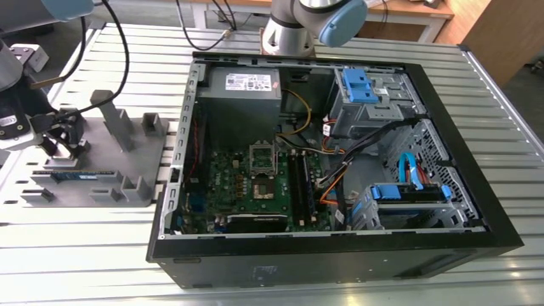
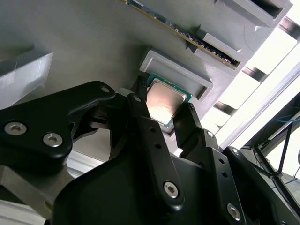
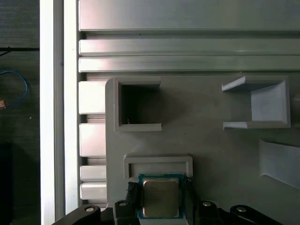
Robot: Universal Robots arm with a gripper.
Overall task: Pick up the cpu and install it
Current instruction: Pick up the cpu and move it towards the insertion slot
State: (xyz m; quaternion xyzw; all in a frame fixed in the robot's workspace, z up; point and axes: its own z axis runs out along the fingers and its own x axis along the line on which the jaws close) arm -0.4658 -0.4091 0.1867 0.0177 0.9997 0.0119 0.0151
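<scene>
Found in the first wrist view: gripper [image 3: 159, 193] set low over grey holder [image 3: 211, 154], jaws closed narrow against opposite edges of the cpu [image 3: 160, 200], seated flat in its pocket, apparently kept square for lifting.

Silver-topped cpu [image 3: 161, 197] flat on grey tray [image 3: 211, 154], beside pale rim [image 3: 158, 161]

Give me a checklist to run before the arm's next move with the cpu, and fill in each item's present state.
1. cpu sitting in its grey holder: ok.
2. Gripper centred on the cpu: ok.
3. Secure hold on the cpu: cannot tell.
4. Memory stick apart from the gripper: ok.
5. Computer case open, board exposed: ok.
6. Socket ready to take the cpu: cannot tell.
</scene>
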